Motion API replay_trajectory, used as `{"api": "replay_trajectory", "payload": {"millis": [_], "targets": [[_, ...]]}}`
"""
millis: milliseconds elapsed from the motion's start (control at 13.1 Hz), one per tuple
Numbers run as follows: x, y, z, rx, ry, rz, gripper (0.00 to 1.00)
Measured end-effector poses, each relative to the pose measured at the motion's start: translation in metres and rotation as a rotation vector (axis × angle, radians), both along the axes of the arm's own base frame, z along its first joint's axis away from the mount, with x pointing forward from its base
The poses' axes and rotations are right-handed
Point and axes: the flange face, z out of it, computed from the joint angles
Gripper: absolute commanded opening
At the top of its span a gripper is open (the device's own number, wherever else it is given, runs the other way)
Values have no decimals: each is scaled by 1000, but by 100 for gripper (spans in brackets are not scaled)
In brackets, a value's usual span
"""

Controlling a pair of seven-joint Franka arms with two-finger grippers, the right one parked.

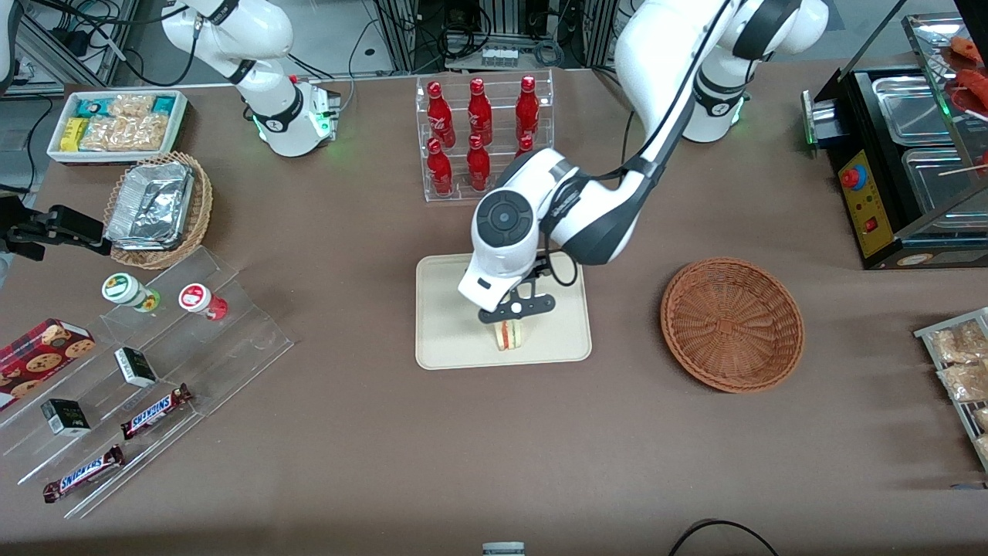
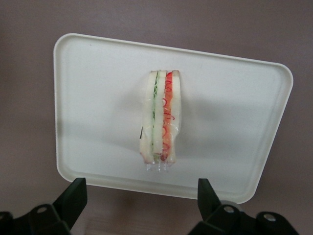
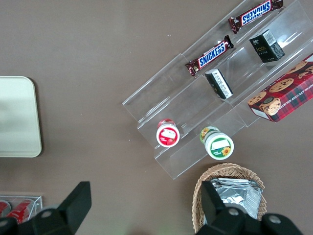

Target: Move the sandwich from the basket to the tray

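The sandwich [image 1: 509,334] [image 2: 161,120] stands on its edge on the cream tray [image 1: 448,309] [image 2: 98,98], near the tray's middle. Its red and green filling layers face upward. My gripper [image 1: 515,309] [image 2: 141,188] hovers high above the tray, open, its black fingers [image 2: 76,193] spread wide with nothing between them. The reddish-brown woven basket [image 1: 732,323] sits empty on the table beside the tray, toward the working arm's end.
A clear rack of red bottles [image 1: 482,135] stands farther from the front camera than the tray. Toward the parked arm's end are a stepped acrylic display with snacks [image 1: 147,363], a tan basket of foil containers [image 1: 158,208] and a white snack bin [image 1: 116,123]. A black food warmer [image 1: 911,154] stands at the working arm's end.
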Motion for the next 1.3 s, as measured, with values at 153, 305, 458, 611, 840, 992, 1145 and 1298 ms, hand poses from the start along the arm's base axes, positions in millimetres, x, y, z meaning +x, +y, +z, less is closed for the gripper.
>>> {"api": "replay_trajectory", "payload": {"millis": [153,305,458,611,840,992,1145,1298], "targets": [[5,9,14,-8,-5,-47,100],[12,31,30,-8,8,-122,100],[26,69,50,-5,21,-128,100],[38,108,66,-6,32,-131,100],[49,176,91,-13,53,-165,100],[51,224,109,-28,52,-195,100],[44,264,122,-38,54,-207,100],[31,284,128,-35,59,-201,100]]}}
